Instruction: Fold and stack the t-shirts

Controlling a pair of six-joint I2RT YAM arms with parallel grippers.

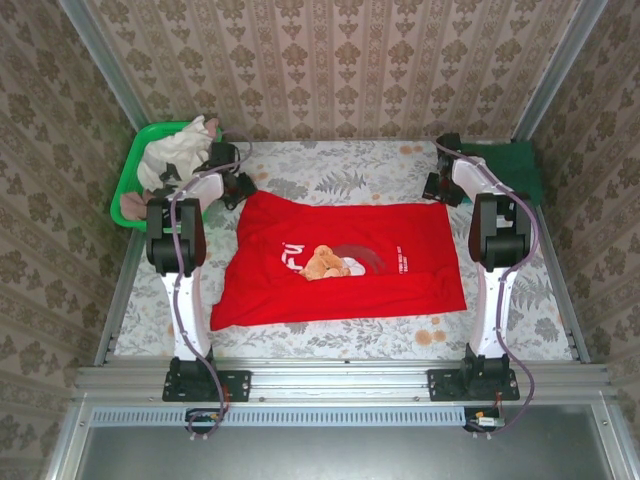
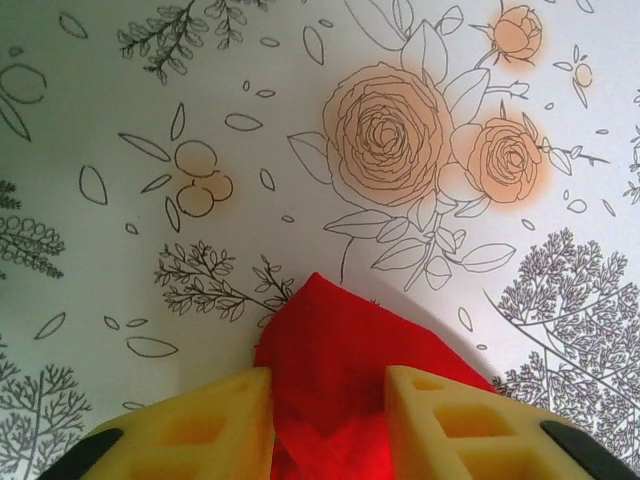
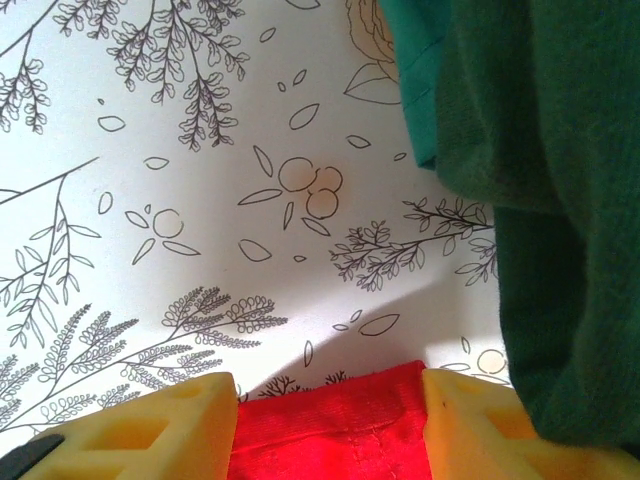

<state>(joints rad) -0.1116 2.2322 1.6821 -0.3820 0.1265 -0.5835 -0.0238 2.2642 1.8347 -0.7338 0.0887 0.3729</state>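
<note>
The red t-shirt [image 1: 340, 262] lies spread flat in the middle of the table, its teddy-bear print [image 1: 322, 262] facing up. My left gripper [image 1: 235, 186] is at the shirt's far left corner. In the left wrist view that red corner [image 2: 335, 340] lies between the yellow fingers [image 2: 220, 415], which stand apart on either side of it. My right gripper [image 1: 441, 188] is at the far right corner, open, with the red hem [image 3: 330, 425] spanning the gap between its fingers [image 3: 175, 420]. The dark green t-shirt [image 1: 516, 166] lies at the back right, and it also hangs at the right of the right wrist view [image 3: 540, 200].
A green basket [image 1: 130, 180] with light-coloured cloths [image 1: 180, 150] stands at the back left corner. The table has a floral cloth [image 1: 340, 170]. Papered walls close in the back and sides, and a metal rail [image 1: 340, 378] runs along the near edge.
</note>
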